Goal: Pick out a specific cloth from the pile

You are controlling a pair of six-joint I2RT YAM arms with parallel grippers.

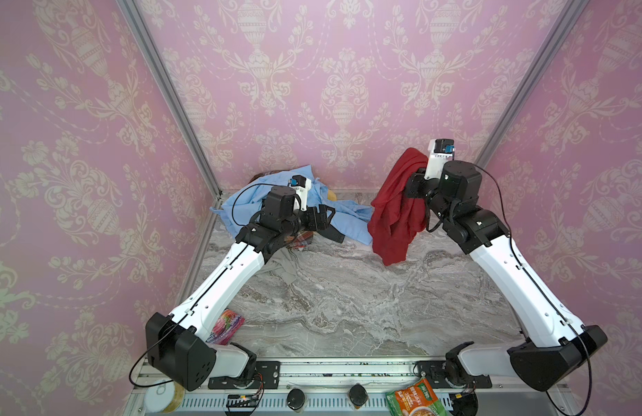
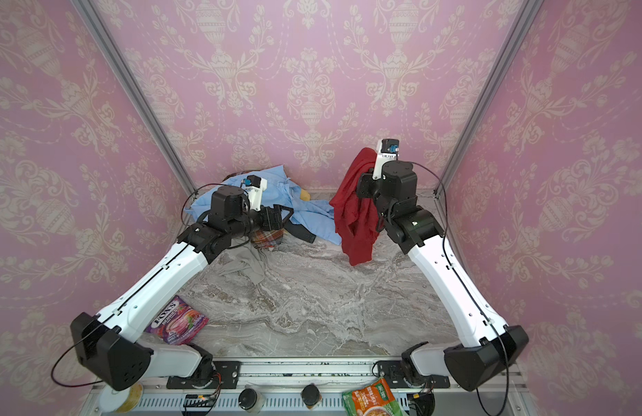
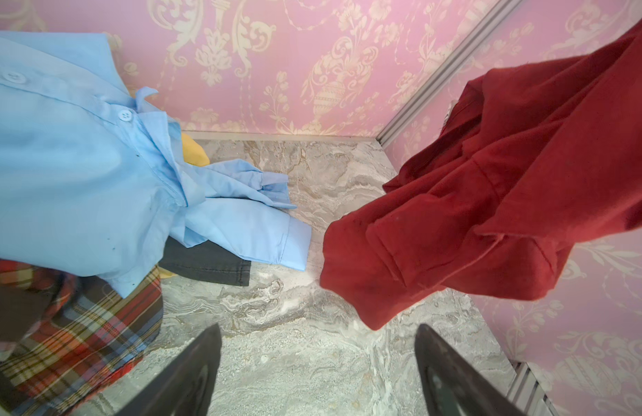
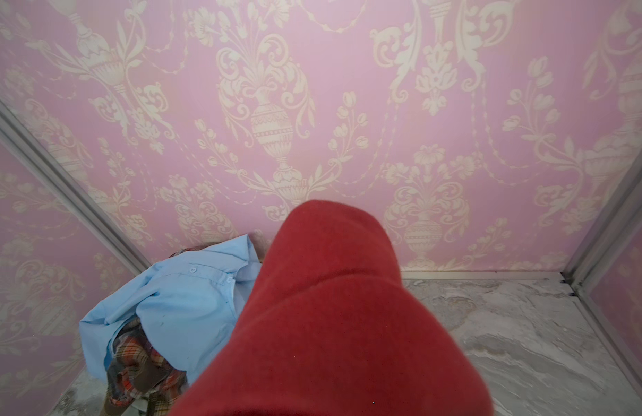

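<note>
The cloth point(image 1: 395, 212) point(image 2: 353, 219), plain dark red, hangs from my raised right gripper point(image 1: 413, 182) at the back right. It is apart from the pile, and its low end reaches down near the table. It fills the right wrist view point(image 4: 330, 324) and hides the fingers, which are shut on it. The pile sits at the back left: a light blue shirt point(image 1: 351, 223) point(image 3: 78, 162), a plaid shirt point(image 1: 302, 240) point(image 3: 88, 324), a grey piece point(image 1: 287, 266) and a black piece point(image 3: 207, 263). My left gripper point(image 3: 317, 326) point(image 1: 330, 215) hovers open and empty over the pile's right edge.
The marble table point(image 1: 348, 306) is boxed in by pink walls with metal corner posts. A purple candy packet point(image 2: 177, 320) lies by the left arm's base. A yellow item point(image 3: 195, 151) peeks from behind the blue shirt. A tape roll point(image 1: 164, 396) and a food packet point(image 1: 416, 399) lie on the front rail.
</note>
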